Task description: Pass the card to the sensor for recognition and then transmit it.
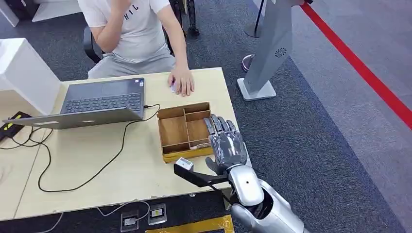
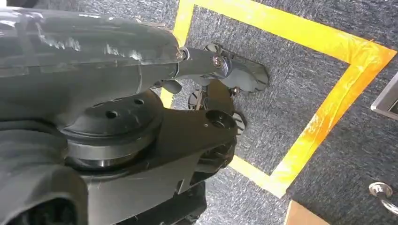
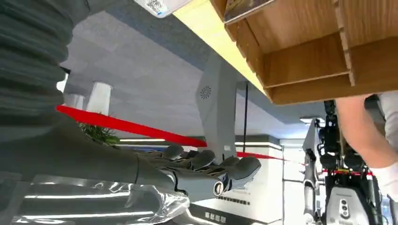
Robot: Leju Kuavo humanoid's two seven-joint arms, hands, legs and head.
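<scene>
A wooden box with several compartments sits near the table's right edge. A flat card seems to lean in its nearest right compartment; in the right wrist view it is a glossy flat card in the box. A small black camera mount with a pale top sits on my right wrist. My right hand hovers over the box's right side, fingers stretched out and apart, holding nothing. My left hand hangs over the floor, its fingers reaching toward it.
A person sits behind the table, with one hand resting on it beyond the box. An open laptop and black cables take up the table's left. A grey stand rises on the carpet to the right, beside a red barrier belt strung above the floor.
</scene>
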